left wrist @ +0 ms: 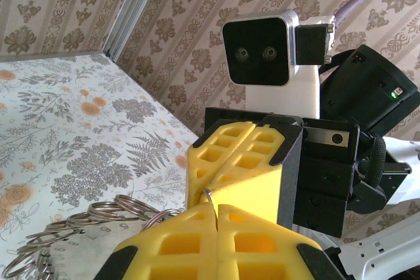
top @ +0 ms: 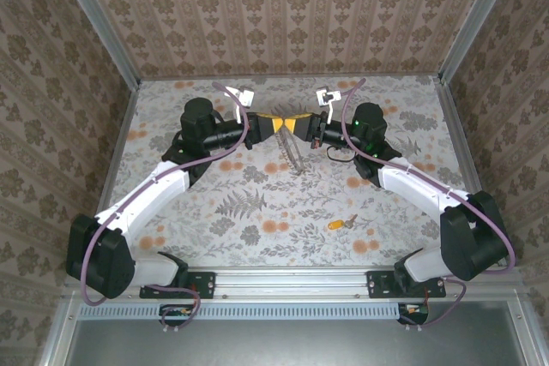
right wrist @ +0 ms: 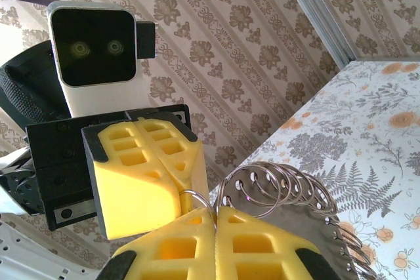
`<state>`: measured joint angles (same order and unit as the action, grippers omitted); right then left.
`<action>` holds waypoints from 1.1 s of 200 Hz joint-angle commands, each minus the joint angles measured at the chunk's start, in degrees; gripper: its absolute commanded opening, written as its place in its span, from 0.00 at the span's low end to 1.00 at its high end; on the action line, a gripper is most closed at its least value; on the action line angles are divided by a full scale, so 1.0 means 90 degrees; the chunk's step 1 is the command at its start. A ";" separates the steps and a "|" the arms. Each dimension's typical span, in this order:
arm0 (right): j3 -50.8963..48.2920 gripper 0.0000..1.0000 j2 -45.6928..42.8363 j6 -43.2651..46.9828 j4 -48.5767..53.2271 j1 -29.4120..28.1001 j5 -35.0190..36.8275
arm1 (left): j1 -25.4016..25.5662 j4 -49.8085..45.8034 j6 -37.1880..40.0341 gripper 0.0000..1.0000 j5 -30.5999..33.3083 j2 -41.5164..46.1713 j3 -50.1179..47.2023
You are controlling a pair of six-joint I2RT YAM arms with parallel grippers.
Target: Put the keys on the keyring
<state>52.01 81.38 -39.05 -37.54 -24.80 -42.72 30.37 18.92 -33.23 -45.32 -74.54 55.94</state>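
Now, left gripper [top: 273, 124]: upper centre of the top view, yellow fingers pressed together with a thin end ring of the keyring nipped at their tips; the seam of the left gripper [left wrist: 216, 227] sits at the bottom edge of its wrist view.
Right gripper [top: 298, 124]: tip to tip with the left one, fingers likewise closed on that ring; the right gripper [right wrist: 216, 237] sits at the bottom of its wrist view.
Keyring [top: 296, 156]: a chain of silvery rings hanging below the two tips, toward the table.
Key [top: 340, 224]: orange-headed, lying on the floral table [top: 214, 237], lower right of centre, well apart from both grippers.
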 commanded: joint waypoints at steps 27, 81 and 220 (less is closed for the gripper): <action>0.0061 0.00 -0.0019 -0.0017 -0.0018 0.0021 -0.0009 | 0.0180 0.0408 0.0240 0.00 -0.0491 0.0245 -0.0103; 0.0090 0.00 0.0030 -0.0066 0.0010 0.0024 0.0042 | 0.0180 0.0145 0.0486 0.00 -0.0477 0.0273 -0.0091; -0.0323 0.57 -0.1240 0.0173 0.1593 0.0999 -0.0045 | -0.0093 -0.4296 0.3382 0.00 -0.1712 -0.0721 0.2378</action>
<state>49.01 71.29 -39.13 -25.82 -15.75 -40.05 29.87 -7.90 -12.03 -56.36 -79.29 72.47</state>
